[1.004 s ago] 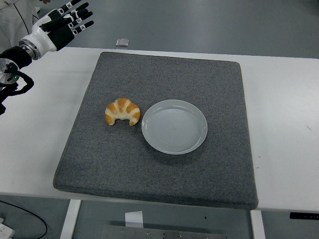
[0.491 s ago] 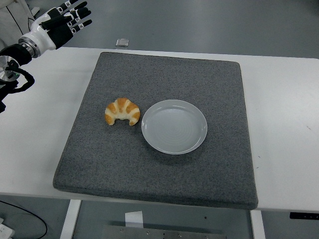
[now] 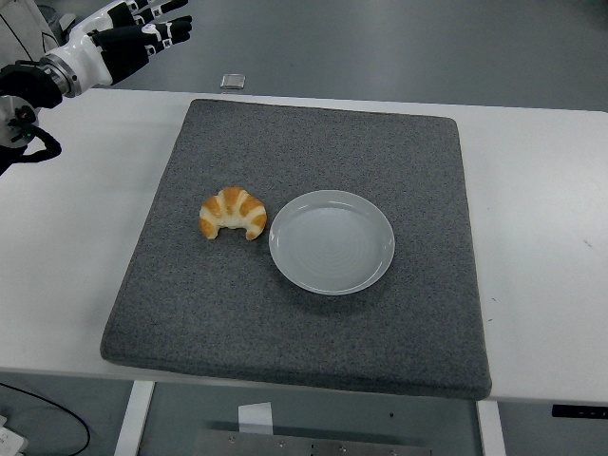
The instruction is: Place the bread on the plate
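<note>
bread [image 3: 233, 214], a golden croissant with its curved back toward the top of the frame, lies on the grey felt mat [image 3: 313, 313] a little left of the picture's centre. just to its right sits the plate [image 3: 332, 241], round, pale and bare inside; the croissant's right tip comes very close to the plate's left rim, and whether the two touch cannot be told. the mat covers most of the white desk [image 3: 541, 228], with bare desk showing on the left and right sides.

left hand [image 3: 128, 38] hangs in the upper left corner of the frame, above the desk's far left corner and well apart from both bread and plate. its black-and-white fingers [image 3: 163, 28] are stretched out and spread, pointing toward the right, and they hold nothing. the black arm behind it runs off the left edge.

a small clear square object [image 3: 233, 81] lies on the floor past the desk's far edge, near the mat's upper left corner.
</note>
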